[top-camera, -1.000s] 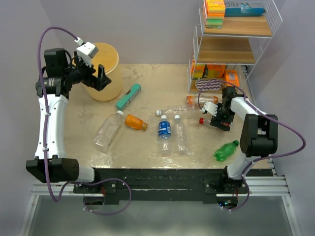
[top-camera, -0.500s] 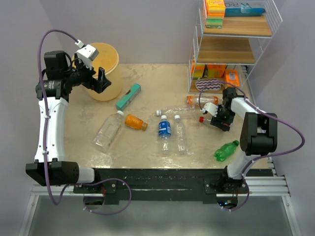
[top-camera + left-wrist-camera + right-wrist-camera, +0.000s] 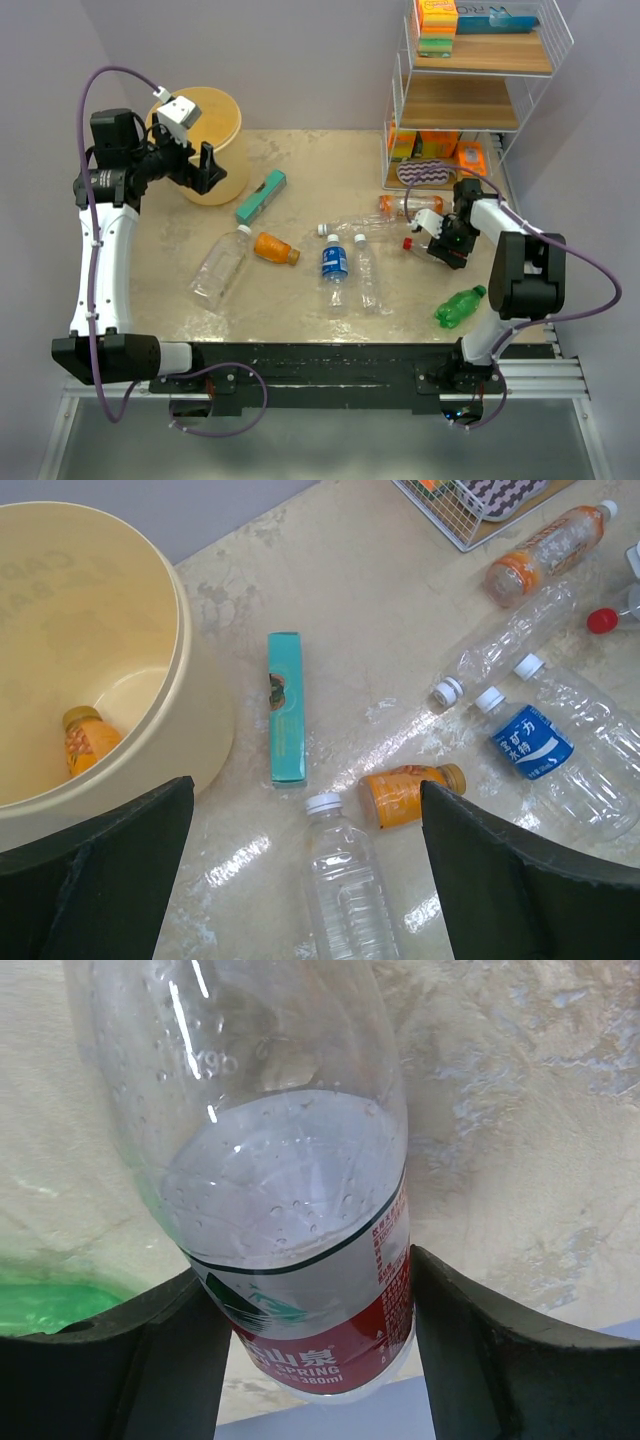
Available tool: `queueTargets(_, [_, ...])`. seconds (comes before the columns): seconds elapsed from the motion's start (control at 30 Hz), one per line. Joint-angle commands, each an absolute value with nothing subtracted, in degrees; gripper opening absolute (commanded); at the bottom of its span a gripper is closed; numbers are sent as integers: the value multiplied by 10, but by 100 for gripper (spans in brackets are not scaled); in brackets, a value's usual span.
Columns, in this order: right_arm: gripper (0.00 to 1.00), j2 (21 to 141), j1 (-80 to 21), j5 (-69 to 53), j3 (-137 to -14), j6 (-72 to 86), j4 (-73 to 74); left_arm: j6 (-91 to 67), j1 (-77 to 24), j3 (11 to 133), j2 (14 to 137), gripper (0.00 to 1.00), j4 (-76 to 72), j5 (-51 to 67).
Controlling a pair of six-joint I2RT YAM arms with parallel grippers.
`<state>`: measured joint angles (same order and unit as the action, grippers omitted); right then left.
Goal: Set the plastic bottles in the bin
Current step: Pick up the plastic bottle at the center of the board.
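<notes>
The pale yellow bin (image 3: 222,178) stands at the back left; in the left wrist view (image 3: 185,680) a small orange bottle (image 3: 88,742) lies inside it. My left gripper (image 3: 200,165) is open and empty, raised beside the bin. On the table lie a large clear bottle (image 3: 220,265), an orange bottle (image 3: 275,248), a blue-labelled bottle (image 3: 334,262), two clear bottles (image 3: 366,272) (image 3: 355,226), a long orange bottle (image 3: 400,205) and a green bottle (image 3: 460,305). My right gripper (image 3: 438,240) is shut on a red-labelled clear bottle (image 3: 290,1210) with a red cap (image 3: 408,243).
A flat teal box (image 3: 261,195) lies just right of the bin. A white wire shelf rack (image 3: 470,90) with packets stands at the back right, close behind my right gripper. Walls close in the table on the left, back and right.
My left gripper has shifted slightly beside the bin, still open. My right gripper has closed on the red-labelled bottle.
</notes>
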<state>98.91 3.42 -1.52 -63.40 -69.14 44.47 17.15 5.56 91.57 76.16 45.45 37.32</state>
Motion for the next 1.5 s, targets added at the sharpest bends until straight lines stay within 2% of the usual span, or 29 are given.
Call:
queueTargets(0.0, [46, 939, 37, -57, -657, -674, 493, 173, 59, 908, 742, 99, 432, 394])
queueTargets(0.4, [43, 896, 37, -192, -787, -627, 632, 148, 58, 875, 726, 99, 413, 434])
queueTargets(0.83, [43, 910, 22, -368, -975, -541, 755, 48, 57, 831, 695, 99, 331, 545])
queueTargets(1.13, [43, 885, -77, -405, -1006, -444, 714, -32, 49, 835, 698, 99, 278, 578])
queueTargets(1.47, [44, 882, -123, -491, -1054, -338, 664, -140, 6, 802, 686, 99, 175, 581])
